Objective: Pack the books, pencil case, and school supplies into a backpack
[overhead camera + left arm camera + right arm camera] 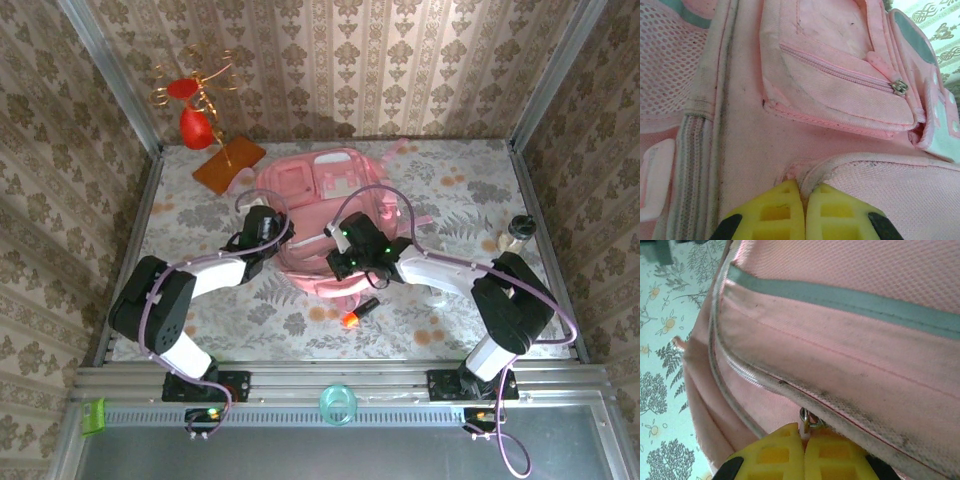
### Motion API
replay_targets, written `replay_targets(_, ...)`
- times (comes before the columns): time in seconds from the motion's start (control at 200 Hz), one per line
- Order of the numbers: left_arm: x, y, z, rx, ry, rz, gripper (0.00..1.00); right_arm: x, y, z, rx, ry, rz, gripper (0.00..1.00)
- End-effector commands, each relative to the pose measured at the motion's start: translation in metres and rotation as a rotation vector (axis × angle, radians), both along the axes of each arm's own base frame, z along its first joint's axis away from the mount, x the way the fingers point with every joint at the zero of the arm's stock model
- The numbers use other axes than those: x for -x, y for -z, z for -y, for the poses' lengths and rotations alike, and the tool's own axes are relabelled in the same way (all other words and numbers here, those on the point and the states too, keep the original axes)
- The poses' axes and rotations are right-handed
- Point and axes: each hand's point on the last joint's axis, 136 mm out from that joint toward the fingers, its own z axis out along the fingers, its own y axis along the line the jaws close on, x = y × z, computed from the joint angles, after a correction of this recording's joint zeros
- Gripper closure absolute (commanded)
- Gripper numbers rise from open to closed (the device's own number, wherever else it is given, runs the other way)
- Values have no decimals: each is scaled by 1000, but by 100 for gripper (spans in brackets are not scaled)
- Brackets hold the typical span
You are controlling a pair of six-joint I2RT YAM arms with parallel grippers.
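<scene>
Top view: you've got the pink backpack (320, 185) lying mid-table toward the far side, both arms reaching onto its near part, and the orange-and-black marker (360, 313) on the table (450, 200) just near of it. Left wrist: your left gripper (801, 187) is closed, tips pinching a pucker of the bag's fabric near a zipped pocket (840, 80). Right wrist: your right gripper (802, 432) is closed on the metal zipper pull (809, 419).

Pink backpack (310, 185) filling mid surface (470, 200), left claw (802, 192) and right claw (802, 432) down on its near half, open room either side, marker (360, 313) just before it, wire-stand board (228, 165) back left.
</scene>
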Motion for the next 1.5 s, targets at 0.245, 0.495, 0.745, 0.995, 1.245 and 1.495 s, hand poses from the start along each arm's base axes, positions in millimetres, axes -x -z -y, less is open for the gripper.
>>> replay_targets(0.245,10,-46,13,182,-59,123,100,-58,-19,69,32,108,9,100)
replay_targets(0.495,1,-41,24,167,-127,142,100,-44,-4,78,25,100,-57,100)
replay_targets(0.745,1,-36,29,152,-183,154,100,-13,3,26,-70,39,-45,100)
replay_targets(0.995,3,-38,35,164,-184,161,100,1,-2,-20,-152,-12,-7,100)
replay_targets(1.245,13,-44,42,192,-161,163,100,-6,-21,-51,-260,18,17,100)
replay_targets(1.495,28,-53,37,231,-130,160,100,-35,-18,15,-164,106,20,100)
